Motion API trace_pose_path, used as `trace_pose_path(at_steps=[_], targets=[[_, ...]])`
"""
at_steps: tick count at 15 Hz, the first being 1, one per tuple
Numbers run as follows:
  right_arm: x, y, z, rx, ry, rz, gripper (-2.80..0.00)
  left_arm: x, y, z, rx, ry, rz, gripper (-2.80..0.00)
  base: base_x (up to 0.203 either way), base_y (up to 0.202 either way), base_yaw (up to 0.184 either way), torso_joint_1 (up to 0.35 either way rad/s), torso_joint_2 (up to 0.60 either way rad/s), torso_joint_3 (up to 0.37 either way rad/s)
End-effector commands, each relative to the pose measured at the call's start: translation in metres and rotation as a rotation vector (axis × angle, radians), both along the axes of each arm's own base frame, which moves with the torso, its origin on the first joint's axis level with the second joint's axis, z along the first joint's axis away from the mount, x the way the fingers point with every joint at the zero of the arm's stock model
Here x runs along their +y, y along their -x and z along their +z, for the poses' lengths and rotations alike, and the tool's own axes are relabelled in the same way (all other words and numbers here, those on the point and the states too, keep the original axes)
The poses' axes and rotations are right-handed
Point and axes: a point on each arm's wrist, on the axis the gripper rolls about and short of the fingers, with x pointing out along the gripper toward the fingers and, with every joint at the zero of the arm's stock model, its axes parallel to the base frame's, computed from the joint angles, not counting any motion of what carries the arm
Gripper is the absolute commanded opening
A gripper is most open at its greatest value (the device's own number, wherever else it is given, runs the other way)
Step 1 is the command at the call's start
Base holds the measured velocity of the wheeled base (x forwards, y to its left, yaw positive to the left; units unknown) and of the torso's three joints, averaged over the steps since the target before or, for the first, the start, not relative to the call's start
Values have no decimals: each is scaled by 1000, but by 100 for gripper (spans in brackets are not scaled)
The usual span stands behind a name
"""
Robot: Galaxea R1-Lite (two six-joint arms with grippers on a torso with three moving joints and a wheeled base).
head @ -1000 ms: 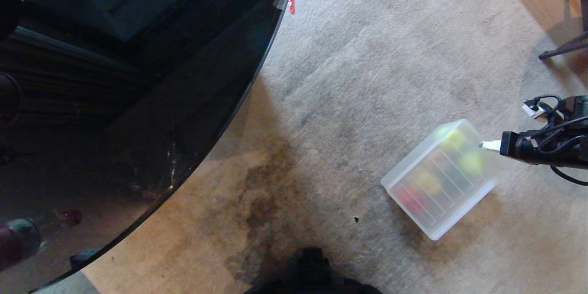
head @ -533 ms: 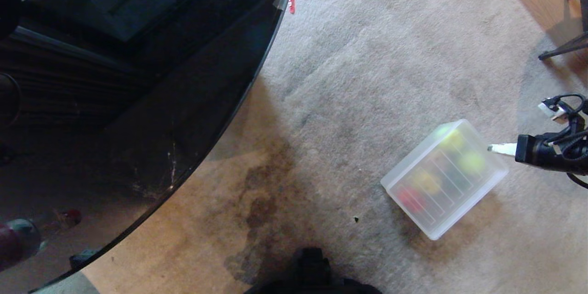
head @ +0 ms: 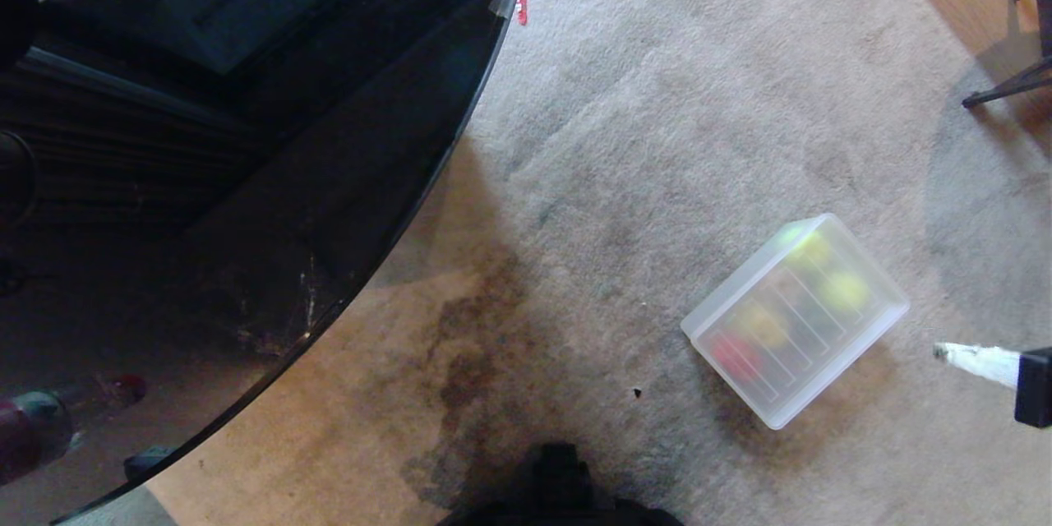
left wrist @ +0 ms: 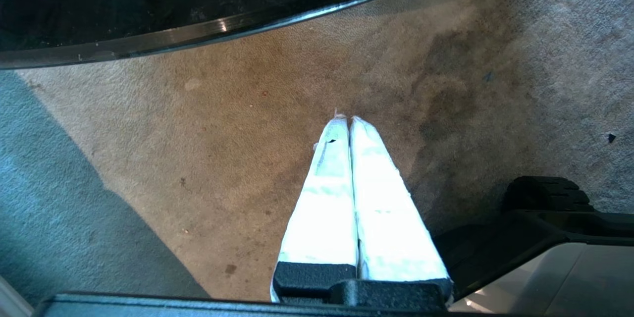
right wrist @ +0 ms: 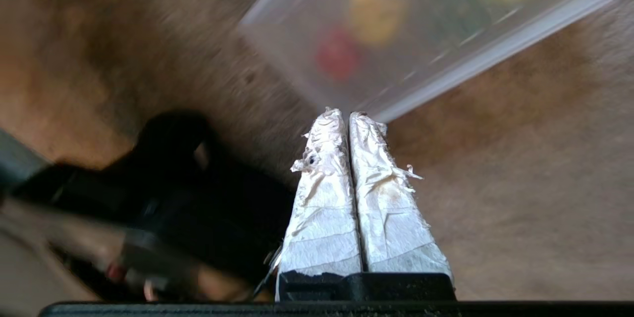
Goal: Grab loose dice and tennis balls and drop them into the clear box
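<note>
The clear box (head: 795,320) is sitting on the beige carpet (head: 674,123), a bit to the robot's right, w/ a ribbed see-thru lid on top. Thru the frosted plastic you can make out blurry blobs – two yellow-green tennis balls (head: 843,290) at the far end, a yellow die (head: 764,327) and a red die (head: 728,352) at the near end. Other dice I can't really tell apart.

Right gripper (head: 943,352) pokes in from the right edge, near the box's near-right side but not touching it. Its white-wrapped fingers (right wrist: 327,158) are pressed together, nothing between them.

Left gripper (left wrist: 346,120) hangs over a stained patch of carpet – fingers also pressed tight, holding nothing. Big dark glass table (head: 246,140) fills the left side, chair leg (head: 1007,86) off in the far right corner.
</note>
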Motion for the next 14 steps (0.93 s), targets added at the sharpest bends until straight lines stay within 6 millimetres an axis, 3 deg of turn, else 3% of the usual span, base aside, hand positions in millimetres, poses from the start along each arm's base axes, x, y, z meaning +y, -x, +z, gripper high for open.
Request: trace_pose_path(at_steps=[1,4,7,10,14], targets=[[25,58,4,-114,56,28,-280,0,0,0,1,1,0,-280,0,0,0,0,0,0],[45,110,-16,-154,98,45,-280,0,0,0,-1,1,0,-280,0,0,0,0,0,0],[48,151,-44,-283,137,-41,-280,0,0,0,0,1,0,-280,0,0,0,0,0,0],[46,164,-78,-351,149,-117,-280,0,0,0,-1,1,0,-280,0,0,0,0,0,0],[44,172,-84,-430,61,-218,-280,0,0,0,-1,1,0,-280,0,0,0,0,0,0]])
